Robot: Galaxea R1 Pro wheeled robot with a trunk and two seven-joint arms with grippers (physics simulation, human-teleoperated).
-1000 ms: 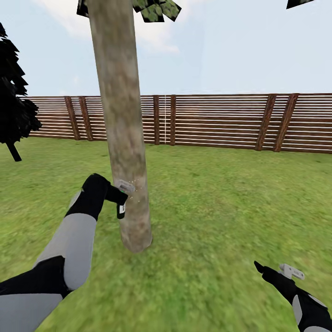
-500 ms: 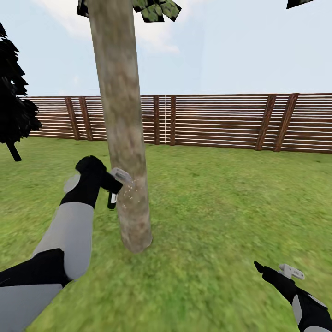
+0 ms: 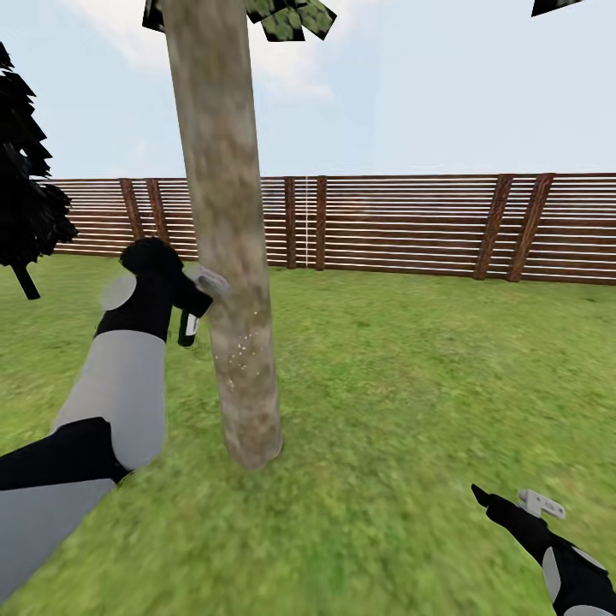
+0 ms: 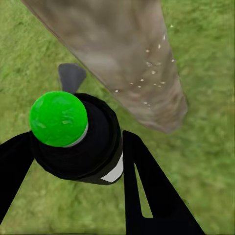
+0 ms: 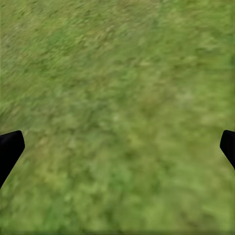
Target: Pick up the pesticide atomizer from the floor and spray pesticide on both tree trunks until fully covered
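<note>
A thick grey-brown tree trunk (image 3: 233, 257) rises from the lawn at centre left, with blocky green leaves (image 3: 291, 17) at the top edge. My left gripper (image 3: 195, 310) is shut on the pesticide atomizer (image 3: 186, 331), a slim dark bottle, held right beside the trunk at mid height. Pale spray specks (image 3: 244, 344) dot the bark just below it. In the left wrist view the atomizer's green cap (image 4: 58, 118) and black body (image 4: 95, 147) sit between the black fingers (image 4: 152, 196), facing the trunk (image 4: 122, 49). My right gripper (image 3: 512, 503) hangs open low at the right, over bare grass (image 5: 117, 98).
A brown slat fence (image 3: 411, 224) runs across the back of the lawn. A dark column-shaped tree (image 3: 26, 197) stands at the far left. Open grass (image 3: 411, 385) spreads to the right of the trunk and toward the fence.
My left arm has risen along the trunk with the atomizer in its grip. The spray specks now sit higher on the bark. The right arm has stayed still.
</note>
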